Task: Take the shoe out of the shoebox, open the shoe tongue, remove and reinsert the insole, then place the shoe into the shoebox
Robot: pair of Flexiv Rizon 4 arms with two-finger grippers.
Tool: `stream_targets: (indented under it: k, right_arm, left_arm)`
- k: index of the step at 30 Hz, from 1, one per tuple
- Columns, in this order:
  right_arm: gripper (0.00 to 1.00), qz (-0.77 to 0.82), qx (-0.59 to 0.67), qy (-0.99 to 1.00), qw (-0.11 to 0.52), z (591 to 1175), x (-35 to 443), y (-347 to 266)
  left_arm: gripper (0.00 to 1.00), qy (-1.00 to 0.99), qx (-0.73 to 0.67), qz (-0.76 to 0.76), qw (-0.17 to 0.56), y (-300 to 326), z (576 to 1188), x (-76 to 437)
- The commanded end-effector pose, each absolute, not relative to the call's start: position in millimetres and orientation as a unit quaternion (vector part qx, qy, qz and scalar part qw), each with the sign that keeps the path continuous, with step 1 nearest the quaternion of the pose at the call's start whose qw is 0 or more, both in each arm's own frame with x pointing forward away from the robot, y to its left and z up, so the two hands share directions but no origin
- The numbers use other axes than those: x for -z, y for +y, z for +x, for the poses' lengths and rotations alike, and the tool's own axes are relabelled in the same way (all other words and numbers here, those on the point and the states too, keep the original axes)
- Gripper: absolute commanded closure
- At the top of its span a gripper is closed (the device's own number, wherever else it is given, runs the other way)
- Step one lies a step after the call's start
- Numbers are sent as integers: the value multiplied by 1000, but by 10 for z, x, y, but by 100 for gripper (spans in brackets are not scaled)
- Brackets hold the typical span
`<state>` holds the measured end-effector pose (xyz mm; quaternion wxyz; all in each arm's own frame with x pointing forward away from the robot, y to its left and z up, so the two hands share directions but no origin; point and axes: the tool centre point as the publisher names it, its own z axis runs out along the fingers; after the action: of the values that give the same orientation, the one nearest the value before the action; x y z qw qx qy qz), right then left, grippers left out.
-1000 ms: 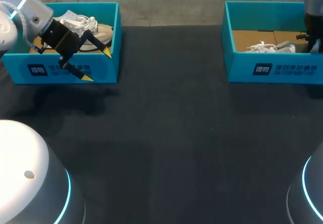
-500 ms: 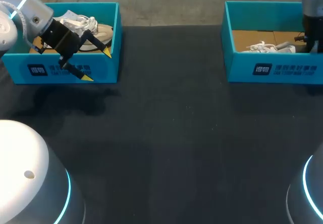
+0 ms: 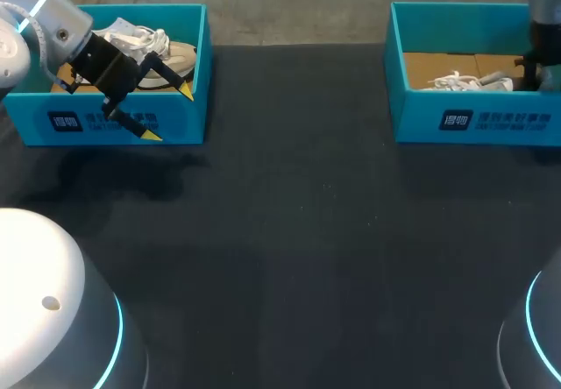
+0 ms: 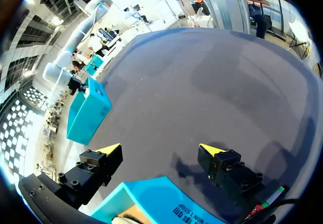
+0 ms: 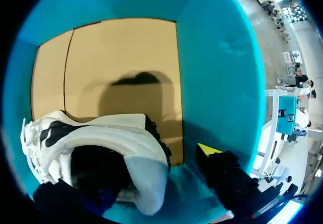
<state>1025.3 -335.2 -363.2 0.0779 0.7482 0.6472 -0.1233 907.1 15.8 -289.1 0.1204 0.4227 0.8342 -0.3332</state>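
Two teal shoeboxes stand at the back of the black table. The right shoebox (image 3: 473,122) holds a white shoe (image 3: 460,81) with black trim, lying on the cardboard floor (image 5: 121,57). My right gripper (image 3: 535,75) hangs inside this box at the shoe's heel (image 5: 144,158). It is open (image 5: 131,176): the yellow-tipped finger (image 5: 209,151) stands clear of the heel, and the other finger is hidden in shadow. The left shoebox (image 3: 114,122) holds another white shoe (image 3: 153,47). My left gripper (image 3: 168,113) is open above and in front of that box, with nothing between its fingers (image 4: 160,151).
The black tabletop (image 3: 289,249) spreads between and in front of the two boxes. In the left wrist view the right shoebox (image 4: 88,110) shows far ahead of the fingers, with my right arm (image 4: 55,72) over it.
My right gripper's fingers have spread apart and let go of the shoe's heel; the shoe stays in the right box. The left arm has not moved.
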Motion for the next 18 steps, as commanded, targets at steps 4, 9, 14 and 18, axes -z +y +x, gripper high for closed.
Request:
stream_targets:
  k: [4, 9, 14, 18]
  right_arm:
    - [0, 750, 117, 643, 100, 10127, 3189, -3272]
    - [0, 751, 108, 644, 101, 10100, 2955, -3214]
    - [0, 757, 93, 638, 107, 10061, 2700, -3160]
    - [0, 760, 82, 635, 108, 10023, 2496, -3093]
  left_arm:
    - [0, 835, 332, 423, 121, 159, 9063, 2887]
    - [0, 835, 332, 423, 121, 159, 9063, 2887]
    - [0, 835, 332, 423, 121, 159, 9063, 2887]
    - [0, 835, 332, 423, 121, 159, 9063, 2887]
